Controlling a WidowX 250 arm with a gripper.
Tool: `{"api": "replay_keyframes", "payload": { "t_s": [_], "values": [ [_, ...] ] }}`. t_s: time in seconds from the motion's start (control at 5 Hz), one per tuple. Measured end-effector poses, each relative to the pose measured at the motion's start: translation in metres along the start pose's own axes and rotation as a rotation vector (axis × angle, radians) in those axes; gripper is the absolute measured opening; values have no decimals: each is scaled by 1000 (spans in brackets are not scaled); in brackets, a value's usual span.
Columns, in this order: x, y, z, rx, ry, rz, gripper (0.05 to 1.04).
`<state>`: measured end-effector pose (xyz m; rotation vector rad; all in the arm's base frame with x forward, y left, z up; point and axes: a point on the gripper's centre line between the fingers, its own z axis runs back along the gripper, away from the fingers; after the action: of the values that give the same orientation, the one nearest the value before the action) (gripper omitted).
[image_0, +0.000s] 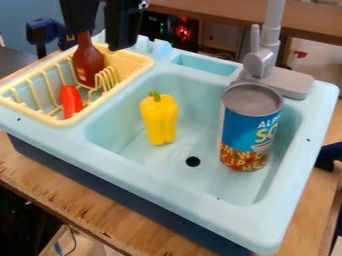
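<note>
- Sink (200, 187): pale blue, containing a can and a yellow pepper.
- Rack (143, 64): yellow; its prongs call for careful clearance around the bottle.
- Gripper (102, 39): at the bottle's neck; whether clamped on it, cannot tell. Centred, even contact would suit.
- Bottle (88, 62): reddish-brown, glossy, narrow-necked, roughly upright inside the rack.

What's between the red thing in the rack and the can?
The camera view shows the rack's yellow rim, then the sink's side wall, then the yellow pepper, with bare basin on to the can.
</note>
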<state>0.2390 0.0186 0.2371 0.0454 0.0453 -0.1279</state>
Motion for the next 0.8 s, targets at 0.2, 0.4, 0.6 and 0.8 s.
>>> {"api": "replay_keyframes", "payload": {
  "t_s": [0.2, 0.4, 0.6, 0.8],
  "values": [
    [1, 0, -6, -6, 22, 0, 1005],
    [-2, 27, -10, -10, 30, 90, 1004],
    [-7, 45, -15, 15, 58, 178, 1005],
    [-15, 61, -15, 20, 64, 277, 1005]
  ]
}}
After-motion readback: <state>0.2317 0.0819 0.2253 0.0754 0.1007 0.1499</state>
